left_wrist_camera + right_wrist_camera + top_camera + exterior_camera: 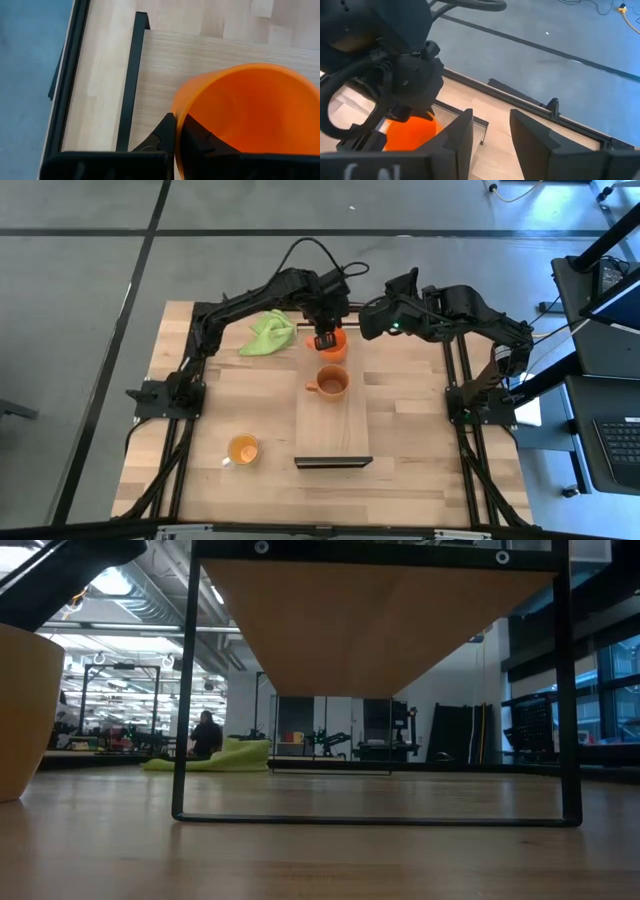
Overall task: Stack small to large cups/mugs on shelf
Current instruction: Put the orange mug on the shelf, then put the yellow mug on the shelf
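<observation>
The red-orange mug [335, 346] is at the far end of the light-wood shelf [333, 430], and my left gripper [325, 339] is shut on its rim. The brownish-orange mug [332, 383] stands on the shelf just nearer, with its handle toward the table's left. The yellow-orange mug [243, 450] stands on the tabletop left of the shelf, and in the low view this yellow-orange mug [25, 710] fills the left edge. My right gripper [366, 320] hovers open to the right of the red-orange mug; the right wrist view shows it [491, 131] facing the left gripper. My left gripper [177, 122] pinches the red-orange mug's rim [181, 107], one finger [197, 137] inside the cup and the other finger [164, 136] outside its wall. It comes from above, pointing down. The mug is upright over the shelf's far end; whether its base rests on the board cannot be told.
A lime-green cloth [268, 332] lies on the tabletop left of the shelf's far end. Dark rails close the shelf's far end [132, 85] and near end [333, 463]. Black frame bars [190, 390] run along both table sides. A person [207, 735] shows far behind the table.
</observation>
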